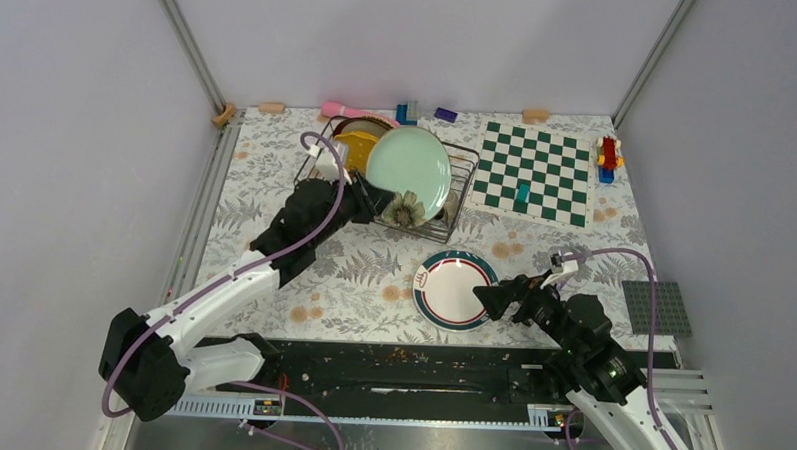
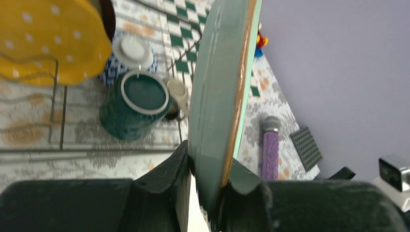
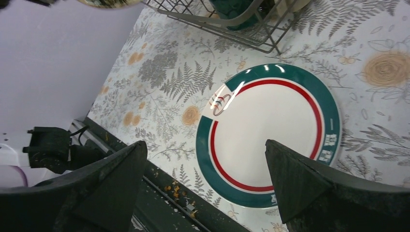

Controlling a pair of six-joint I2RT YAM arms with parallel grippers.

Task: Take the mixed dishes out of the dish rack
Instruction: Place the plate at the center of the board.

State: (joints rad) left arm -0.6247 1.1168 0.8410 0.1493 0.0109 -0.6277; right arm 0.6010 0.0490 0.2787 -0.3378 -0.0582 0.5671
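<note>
My left gripper (image 2: 205, 193) has its jaws narrowed onto the rim of the pale green round plate with a flower print (image 1: 409, 165). In the wrist view I see that plate edge-on between the two dark fingers (image 2: 164, 181). From above, it tilts its face up over the middle of the rectangular dark wire dish rack (image 1: 463, 177), which sits at the far side of the fern-patterned worktop (image 1: 363, 274) (whether the plate's lower edge touches the wires, I cannot tell). Beyond the held plate I make out a dark green mug (image 2: 138, 104), a small blue-and-white patterned bowl (image 2: 130, 50) just behind it, and a small pale cup (image 2: 179, 94) just beside the mug. A yellow round plate with white dots (image 2: 48, 38) stands at the rack's left end. The white round plate with a dark green band and a red ring (image 1: 456, 290) lies flat on the worktop, in front of the rack and apart from it. My right gripper (image 3: 205, 145) hovers over that plate's right edge with its jaws spread wide, gripping nothing. The green-and-white chessboard (image 1: 533, 173) lies just right of the rack. In the left wrist view a purple cylinder (image 2: 270, 150) lies on the worktop near a dark grey studded plate (image 2: 305, 147).
</note>
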